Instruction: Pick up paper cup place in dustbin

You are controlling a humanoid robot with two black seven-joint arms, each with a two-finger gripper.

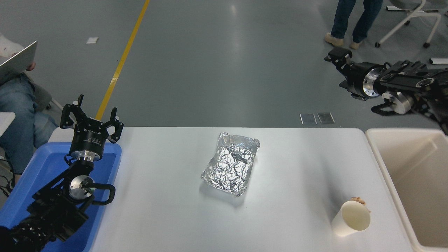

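Note:
The paper cup (351, 220) is small and white with a cream inside. It sits on the white table (297, 175) near the front right, its mouth tipped toward the camera. The cream dustbin (413, 164) stands just right of the table, beside the cup. My right gripper (341, 70) is open and empty. It is raised high over the floor beyond the table's far right corner, well away from the cup. My left gripper (91, 117) is open and parked at the lower left.
A crumpled foil tray (231, 162) lies mid-table. A blue bin (31, 175) sits under the left arm. A small tan scrap (359, 200) lies behind the cup. One person sits at the far left (17, 105); another person's legs (351, 19) are at the top right, near a chair.

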